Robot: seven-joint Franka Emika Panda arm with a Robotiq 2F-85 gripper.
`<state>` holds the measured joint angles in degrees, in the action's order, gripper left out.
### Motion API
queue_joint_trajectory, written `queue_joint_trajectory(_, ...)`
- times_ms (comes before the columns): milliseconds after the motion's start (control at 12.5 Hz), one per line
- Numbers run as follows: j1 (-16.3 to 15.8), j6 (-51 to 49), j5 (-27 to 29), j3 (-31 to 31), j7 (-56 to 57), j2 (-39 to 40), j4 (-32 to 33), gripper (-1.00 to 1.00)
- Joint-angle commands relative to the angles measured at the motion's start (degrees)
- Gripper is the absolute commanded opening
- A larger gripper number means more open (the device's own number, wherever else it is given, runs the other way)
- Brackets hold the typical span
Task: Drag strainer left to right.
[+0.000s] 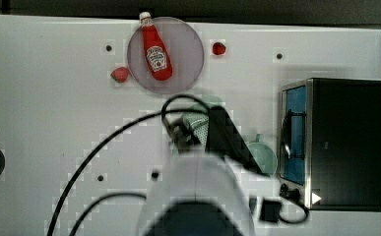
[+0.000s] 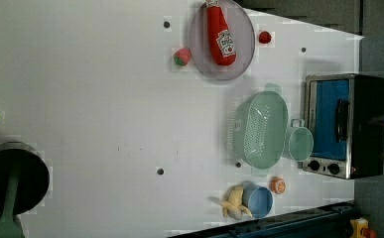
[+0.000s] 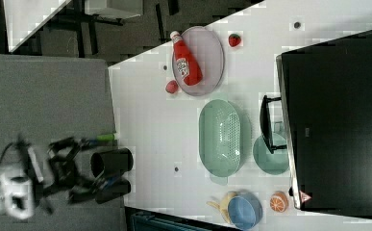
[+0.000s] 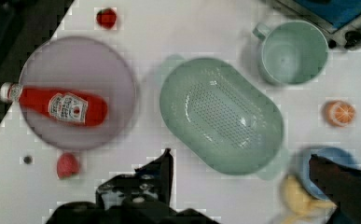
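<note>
The strainer (image 4: 220, 114) is a pale-green oval bowl with dotted holes and a tab at each end, lying open side up on the white table. It also appears in the left view as the strainer (image 2: 259, 130) and in the right view as the strainer (image 3: 220, 137). In the top view my arm (image 1: 198, 196) covers most of the strainer (image 1: 196, 123). My gripper (image 4: 239, 157) hangs above one long rim of the strainer, open wide with nothing held. Both dark fingers are high over the strainer.
A mint-green cup (image 2: 299, 144) stands between the strainer and the toaster oven (image 2: 343, 124). A grey plate (image 2: 222, 39) holds a ketchup bottle (image 2: 219, 32). A blue bowl (image 2: 258, 201), banana (image 2: 233, 201), orange slice (image 2: 278, 185) and two strawberries (image 2: 181, 56) lie nearby.
</note>
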<state>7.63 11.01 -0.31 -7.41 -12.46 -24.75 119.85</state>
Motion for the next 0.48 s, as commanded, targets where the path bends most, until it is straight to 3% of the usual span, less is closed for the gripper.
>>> queue_joint_trajectory(80,0.6,-9.1,0.6,2.3,7.6,2.1,-2.2,1.0)
queue_joint_trajectory(480,0.5,-15.8,1.1,2.8,7.7,1.9,-3.4,1.0)
